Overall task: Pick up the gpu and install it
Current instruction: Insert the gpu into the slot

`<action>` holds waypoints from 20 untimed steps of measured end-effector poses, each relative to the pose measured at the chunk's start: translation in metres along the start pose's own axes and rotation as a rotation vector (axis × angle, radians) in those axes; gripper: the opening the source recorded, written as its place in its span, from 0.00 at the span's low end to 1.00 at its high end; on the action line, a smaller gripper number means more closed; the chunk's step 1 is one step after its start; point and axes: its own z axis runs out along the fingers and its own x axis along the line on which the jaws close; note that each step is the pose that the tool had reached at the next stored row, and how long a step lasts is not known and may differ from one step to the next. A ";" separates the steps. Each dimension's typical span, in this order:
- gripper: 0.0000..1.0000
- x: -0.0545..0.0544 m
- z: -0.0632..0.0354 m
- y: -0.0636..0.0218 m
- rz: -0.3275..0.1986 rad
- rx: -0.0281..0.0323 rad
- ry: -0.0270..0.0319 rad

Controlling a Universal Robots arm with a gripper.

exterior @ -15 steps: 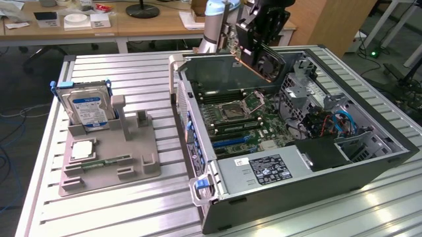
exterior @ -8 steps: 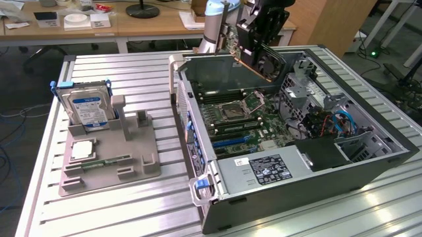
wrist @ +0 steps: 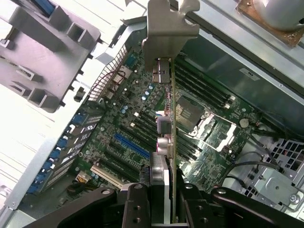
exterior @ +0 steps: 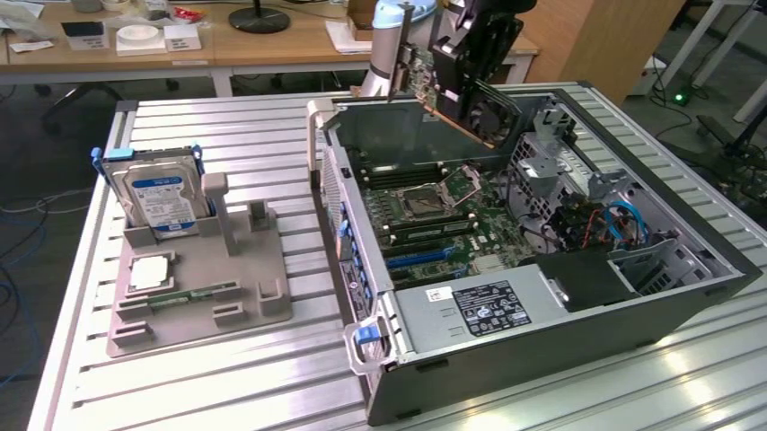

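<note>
One card, gpu [wrist: 165, 126], pinched edge-on in my gripper [wrist: 161, 203], jaws part-closed on it; long axis runs straight out from grip, motherboard [wrist: 126, 121] beyond.

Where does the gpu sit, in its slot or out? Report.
Out. The gpu hangs in the gripper above the motherboard, not touching it.

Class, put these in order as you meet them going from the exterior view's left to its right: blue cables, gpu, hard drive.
hard drive → gpu → blue cables
</note>
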 end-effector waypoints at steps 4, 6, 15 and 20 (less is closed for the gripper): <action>0.28 0.000 0.0000 0.0000 -0.025 -0.0004 0.0011; 0.28 0.000 0.0000 -0.0001 -0.036 -0.0005 0.0016; 0.28 0.000 0.0001 -0.0007 -0.130 -0.0019 0.0058; 0.28 0.001 0.0001 -0.0009 -0.158 -0.0022 0.0072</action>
